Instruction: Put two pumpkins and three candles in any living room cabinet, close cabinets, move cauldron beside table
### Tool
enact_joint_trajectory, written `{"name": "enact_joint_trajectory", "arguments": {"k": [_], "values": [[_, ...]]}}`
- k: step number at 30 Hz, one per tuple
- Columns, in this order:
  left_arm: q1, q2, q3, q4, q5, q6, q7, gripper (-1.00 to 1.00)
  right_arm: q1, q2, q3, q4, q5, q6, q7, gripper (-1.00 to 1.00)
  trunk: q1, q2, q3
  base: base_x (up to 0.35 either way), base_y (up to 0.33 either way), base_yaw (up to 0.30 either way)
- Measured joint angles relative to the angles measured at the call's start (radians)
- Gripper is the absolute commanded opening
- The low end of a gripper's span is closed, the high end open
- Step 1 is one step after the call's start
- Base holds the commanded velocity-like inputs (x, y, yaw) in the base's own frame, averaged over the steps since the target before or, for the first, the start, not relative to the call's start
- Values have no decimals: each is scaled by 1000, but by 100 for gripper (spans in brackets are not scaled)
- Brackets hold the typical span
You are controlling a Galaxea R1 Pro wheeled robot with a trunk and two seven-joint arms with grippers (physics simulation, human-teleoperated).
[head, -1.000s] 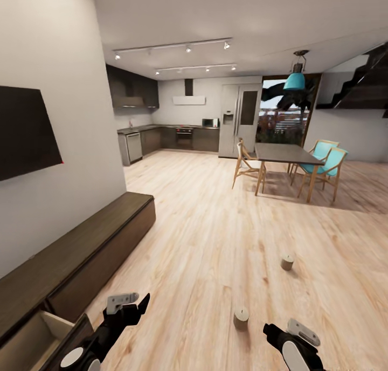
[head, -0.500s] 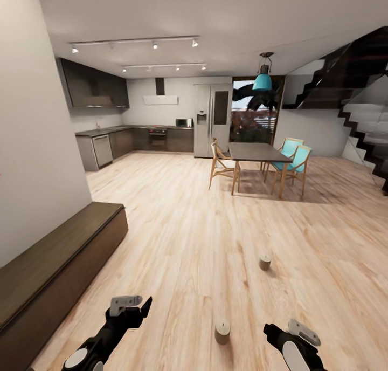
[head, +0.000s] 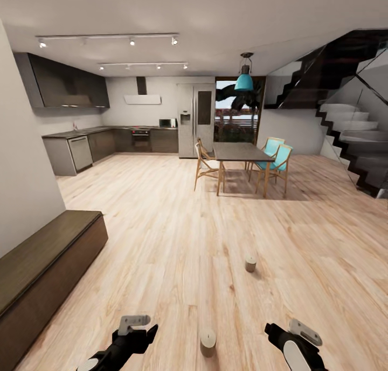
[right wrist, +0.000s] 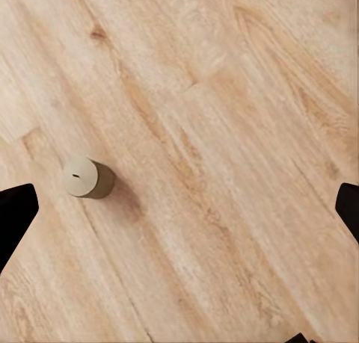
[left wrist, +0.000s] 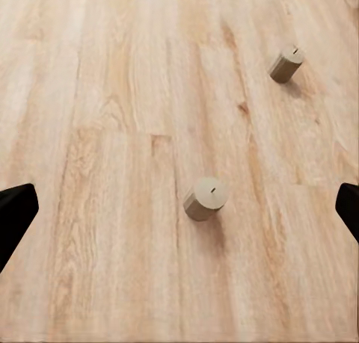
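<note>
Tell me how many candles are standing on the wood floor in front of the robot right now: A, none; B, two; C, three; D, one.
B: the head view shows a near candle between the arms and a far candle further out, both upright on the floor.

The head view's lower edge is cutting off my left hand [head: 141, 330] and my right hand [head: 275, 332] at the arms, and in both wrist views only the dark tips of my fingers [left wrist: 16, 216] are poking in from the sides. The picture's left edge is slicing off the long dark cabinet [head: 43, 268], so I cannot tell how its drawers are standing. The staircase [head: 350, 139] is running out at the right edge. The kitchen appliances [head: 141, 139] are showing small but clear enough to make out.
</note>
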State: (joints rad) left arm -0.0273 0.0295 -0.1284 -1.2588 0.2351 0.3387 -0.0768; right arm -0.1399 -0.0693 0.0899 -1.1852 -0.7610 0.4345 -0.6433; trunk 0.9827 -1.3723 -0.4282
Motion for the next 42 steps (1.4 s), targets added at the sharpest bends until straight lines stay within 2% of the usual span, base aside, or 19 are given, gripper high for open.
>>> {"name": "enact_joint_trajectory", "arguments": {"k": [2, 4, 7, 8, 9, 10, 13, 18, 27, 34, 42], "values": [[-37, -3, 0, 64, 4, 65, 6, 100, -4, -6, -1, -1, 4, 1, -1, 100, 0, 0, 0, 11, -3, -6], [-105, -10, 1, 149, 6, 108, 10, 100, -8, -20, -1, -2, 6, 7, -2, 100, 0, 0, 0, 6, -2, -3], [-284, -37, 0, 422, 12, 137, 14, 100, -14, -62, -1, -12, 6, 39, -2, 100, 0, 0, 0, 2, -1, -1], [-335, -43, 1, 512, 13, 124, 13, 100, -18, -72, -1, -15, 6, 50, -2, 100, 0, 0, 0, 0, 0, 0], [-358, -45, 1, 554, 14, 110, 14, 100, -21, -76, 0, -17, 6, 55, -2, 100, 0, 0, 0, 0, 0, 0], [-429, -54, 3, 679, 13, 52, 17, 100, -31, -85, 6, -56, 7, 68, -7, 100, 0, 0, 0, 0, 0, 0], [-471, -65, 4, 728, 10, 29, 50, 100, -35, -90, 4, -88, 7, 113, -8, 100, 0, 0, 0, 0, 0, 0], [-494, -82, 6, 767, 9, 7, 105, 100, -36, -93, -1, -130, 9, 161, -9, 100, 0, 0, 0, 0, 0, 0], [-498, -87, 8, 797, 8, -12, 117, 100, -39, -94, -4, -133, 8, 182, -8, 100, 0, 0, 0, 0, 0, 0], [-498, -94, 10, 810, 9, -23, 139, 100, -41, -95, -14, -126, 9, 238, -8, 100, 0, 0, 0, 6, -5, 0], [-498, -100, 10, 817, 5, -57, 168, 100, -42, -95, -12, -127, 10, 250, -8, 100, 0, 0, 0, 164, -176, 0]]}}
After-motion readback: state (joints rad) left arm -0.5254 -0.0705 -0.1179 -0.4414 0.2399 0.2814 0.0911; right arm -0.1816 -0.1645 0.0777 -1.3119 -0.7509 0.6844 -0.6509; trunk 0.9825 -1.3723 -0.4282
